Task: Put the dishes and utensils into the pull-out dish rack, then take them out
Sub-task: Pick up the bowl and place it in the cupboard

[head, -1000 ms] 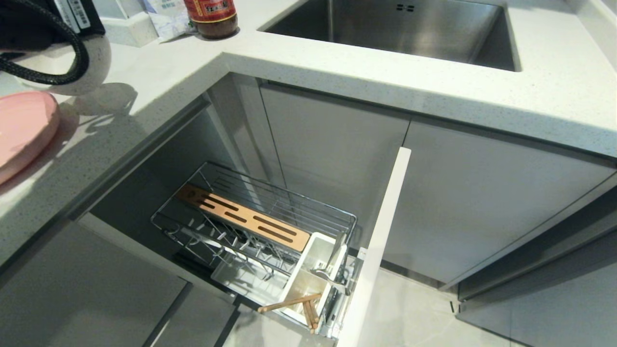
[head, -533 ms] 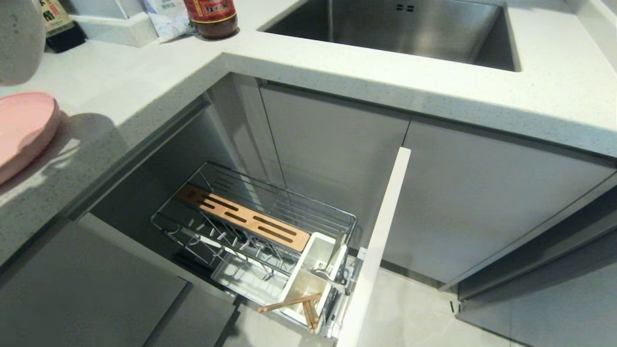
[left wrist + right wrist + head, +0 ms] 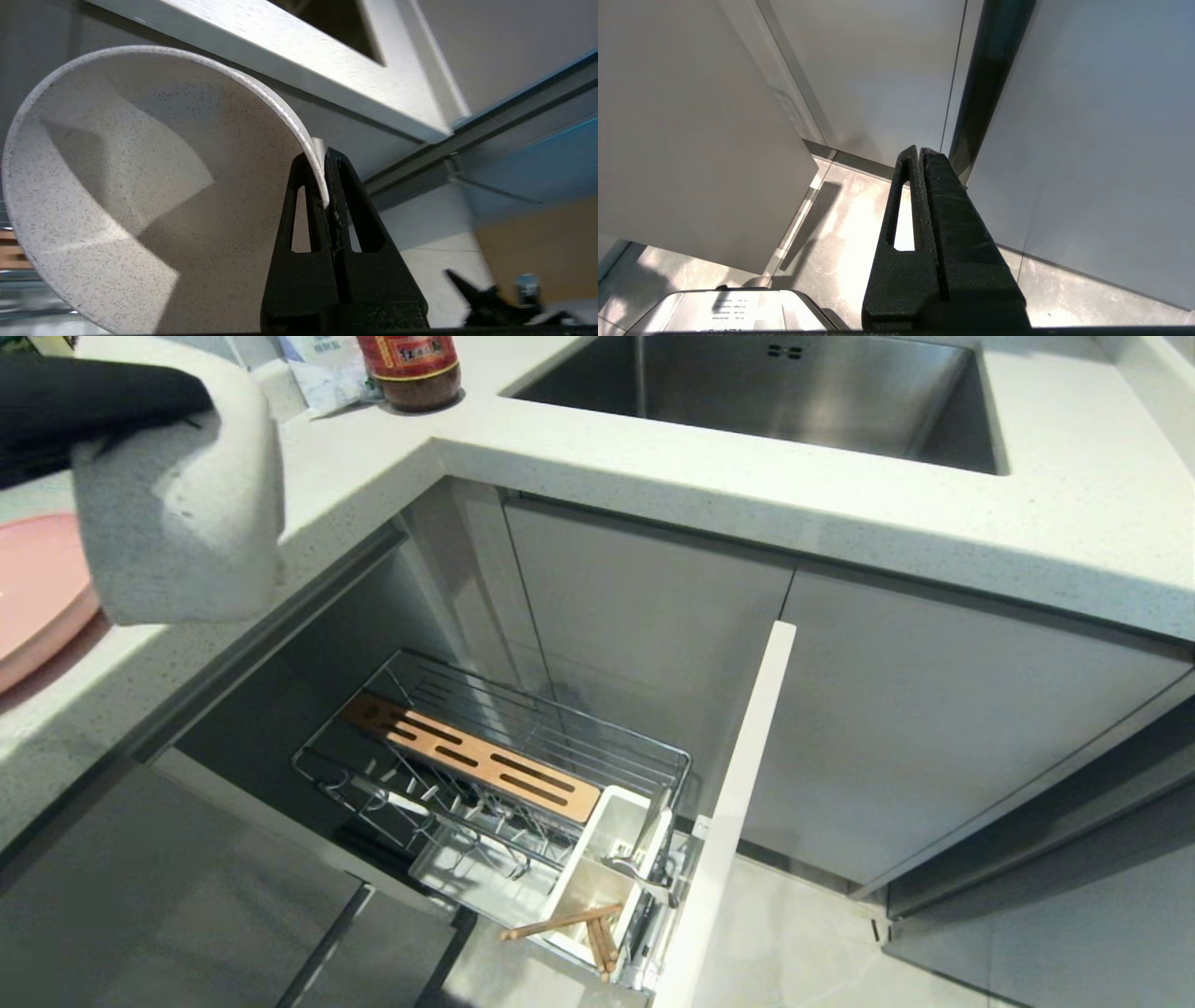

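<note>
The left gripper (image 3: pixel 322 163) is clamped on the rim of the speckled bowl (image 3: pixel 140 186), one finger inside the wall and one outside. Only the left wrist view shows this pinch and the bowl's empty inside. The head view shows the bowl (image 3: pixel 182 495) from outside, tipped on its side, hanging from the black arm above the countertop (image 3: pixel 653 457) edge at far left, with the pink plate (image 3: pixel 37 593) flat on the counter just beneath and behind it.

Half a second ago only a sliver of the bowl showed at the top-left corner; it now sits lower and further right, covering more of the plate.

Below and right of the held bowl, the pull-out dish rack (image 3: pixel 485 775) stands open. Its plate prongs hold nothing. The slotted wooden strip (image 3: pixel 471 756) lies along it. The white utensil cup (image 3: pixel 597 859) holds the chopsticks (image 3: pixel 560 922), leaning out over its rim, and the fork (image 3: pixel 644 845).

The right gripper (image 3: pixel 920 154), seen only in its own wrist view, has its fingers pressed together on nothing, hanging near cabinet doors (image 3: pixel 878 70) above the floor.
</note>
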{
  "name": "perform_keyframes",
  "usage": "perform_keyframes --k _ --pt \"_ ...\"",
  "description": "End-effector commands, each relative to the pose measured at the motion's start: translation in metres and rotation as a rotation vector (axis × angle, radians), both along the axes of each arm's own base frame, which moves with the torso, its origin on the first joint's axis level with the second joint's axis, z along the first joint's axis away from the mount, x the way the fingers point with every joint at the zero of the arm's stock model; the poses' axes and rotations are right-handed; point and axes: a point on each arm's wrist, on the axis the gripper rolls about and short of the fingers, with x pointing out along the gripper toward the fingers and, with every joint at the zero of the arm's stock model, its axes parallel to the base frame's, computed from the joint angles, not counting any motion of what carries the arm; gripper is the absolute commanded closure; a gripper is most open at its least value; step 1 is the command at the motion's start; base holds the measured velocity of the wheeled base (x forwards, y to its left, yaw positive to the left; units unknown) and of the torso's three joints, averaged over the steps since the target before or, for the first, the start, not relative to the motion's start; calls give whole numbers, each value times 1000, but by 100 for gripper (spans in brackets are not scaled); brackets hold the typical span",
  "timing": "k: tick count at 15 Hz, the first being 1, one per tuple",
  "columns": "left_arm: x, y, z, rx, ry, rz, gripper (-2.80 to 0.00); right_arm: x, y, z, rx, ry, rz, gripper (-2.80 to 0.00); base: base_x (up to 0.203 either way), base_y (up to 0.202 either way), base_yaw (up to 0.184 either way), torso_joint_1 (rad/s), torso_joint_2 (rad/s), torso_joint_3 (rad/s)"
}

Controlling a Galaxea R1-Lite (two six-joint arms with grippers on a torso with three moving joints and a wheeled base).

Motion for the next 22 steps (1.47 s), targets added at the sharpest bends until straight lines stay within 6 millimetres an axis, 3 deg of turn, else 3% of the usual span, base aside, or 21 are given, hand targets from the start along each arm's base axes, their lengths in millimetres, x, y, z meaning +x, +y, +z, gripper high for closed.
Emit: perform_keyframes --k 1,3,7,13,18,22 --pt "14 -18 -9 -69 61 -31 0 0 0 0 0 0 0 0 0 0 0 0 0 0" --pt "33 -38 -12 -220 158 -48 0 0 0 0 1 0 0 0 0 0 0 0 0 0" --pt "69 -74 -38 -316 337 -28 0 0 0 0 0 0 0 0 0 0 0 0 0 0" --pt "119 -119 -95 -383 355 179 0 0 0 0 0 0 0 0 0 0 0 0 0 0" --pt "145 -144 -138 -411 411 264 0 0 0 0 0 0 0 0 0 0 0 0 0 0" --pt "151 -151 -158 -520 350 240 0 0 0 0 0 0 0 0 0 0 0 0 0 0"
